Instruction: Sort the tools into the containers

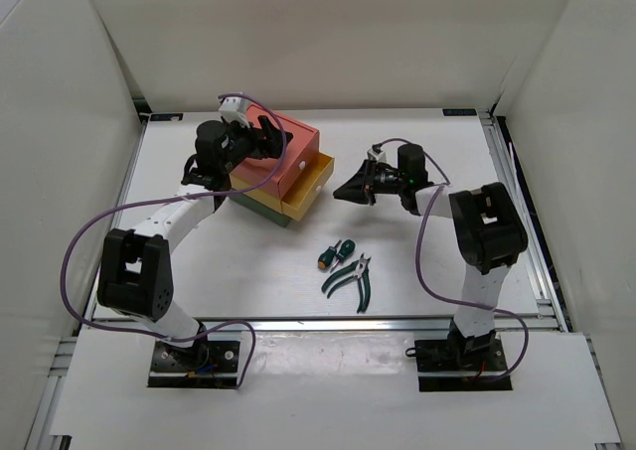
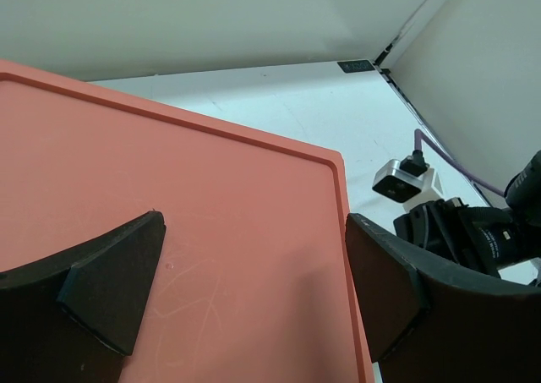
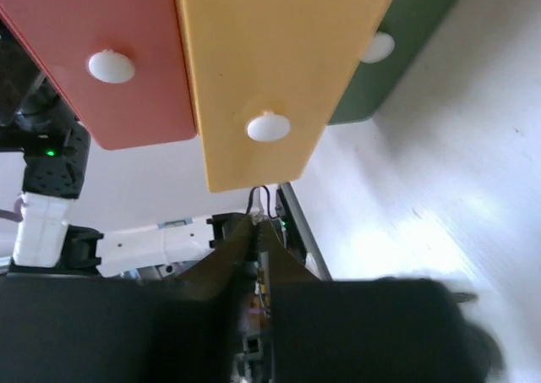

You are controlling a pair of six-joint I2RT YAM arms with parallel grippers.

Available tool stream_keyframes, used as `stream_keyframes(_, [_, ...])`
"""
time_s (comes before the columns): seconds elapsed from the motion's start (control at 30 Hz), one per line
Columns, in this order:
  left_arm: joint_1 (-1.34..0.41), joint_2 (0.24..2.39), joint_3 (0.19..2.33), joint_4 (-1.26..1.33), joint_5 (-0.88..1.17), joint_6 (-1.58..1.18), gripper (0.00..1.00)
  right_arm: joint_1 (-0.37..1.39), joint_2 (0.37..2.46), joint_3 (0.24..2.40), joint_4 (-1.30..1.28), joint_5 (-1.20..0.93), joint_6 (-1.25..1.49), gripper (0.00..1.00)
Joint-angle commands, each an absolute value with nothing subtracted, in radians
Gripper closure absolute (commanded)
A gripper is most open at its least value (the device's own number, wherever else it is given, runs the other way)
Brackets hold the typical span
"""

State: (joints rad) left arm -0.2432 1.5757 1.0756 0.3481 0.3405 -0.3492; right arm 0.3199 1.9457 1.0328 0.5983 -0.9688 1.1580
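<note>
The containers (image 1: 283, 177) are a stack with a salmon-red top (image 2: 211, 214), a yellow middle and a dark green bottom. The yellow drawer (image 1: 310, 188) stands pulled out to the right. Its front (image 3: 279, 62) carries a white knob (image 3: 268, 127). My left gripper (image 1: 258, 137) is open, its jaws spread over the salmon lid (image 1: 295, 137). My right gripper (image 1: 341, 192) is shut on nothing, its tips (image 3: 258, 220) a short way in front of the yellow knob. Two stubby screwdrivers (image 1: 334, 253) and green-handled pliers (image 1: 350, 276) lie on the table nearer the front. No ratchet wrench shows.
The salmon drawer knob (image 3: 111, 66) and the green drawer knob (image 3: 378, 46) flank the yellow front. White walls enclose the table on three sides. A metal rail (image 1: 517, 212) runs along its right edge. Purple cables loop beside both arms.
</note>
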Motion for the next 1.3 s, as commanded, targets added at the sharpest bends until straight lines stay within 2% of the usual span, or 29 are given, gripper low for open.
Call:
stream_keyframes(0.0, [-0.233, 1.649, 1.022, 0.12, 0.35, -0.406, 0.01, 0.319, 1.902, 1.089, 0.442, -0.966, 1.019, 0.72])
stream_keyframes(0.1, [-0.233, 1.644, 1.025, 0.117, 0.344, -0.408, 0.01, 0.334, 1.902, 1.13, 0.358, -0.927, 0.963, 0.59])
stream_keyframes(0.23, [-0.23, 1.644, 1.031, 0.113, 0.338, -0.407, 0.01, 0.344, 1.853, 1.226, 0.163, -0.756, 0.89, 0.57])
stream_keyframes(0.37, [-0.232, 1.644, 1.032, 0.113, 0.331, -0.414, 0.01, 0.38, 1.792, 1.328, -0.061, -0.564, 0.847, 0.47])
stream_keyframes(0.53, [-0.232, 1.647, 1.028, 0.124, 0.331, -0.422, 0.01, 0.426, 1.81, 1.474, -0.315, -0.456, 0.828, 0.46])
stream_keyframes(0.77, [-0.232, 1.651, 1.019, 0.143, 0.331, -0.451, 0.01, 0.503, 1.969, 1.791, -0.638, -0.35, 0.73, 0.45])
stream_keyframes(1.0, [-0.232, 1.644, 1.008, 0.166, 0.331, -0.474, 0.01, 0.54, 2.019, 1.89, -0.797, -0.239, 0.736, 0.48])
stream_keyframes(1.27, [-0.232, 1.638, 0.994, 0.169, 0.331, -0.482, 0.01, 0.564, 2.049, 1.933, -0.81, -0.21, 0.718, 0.47])
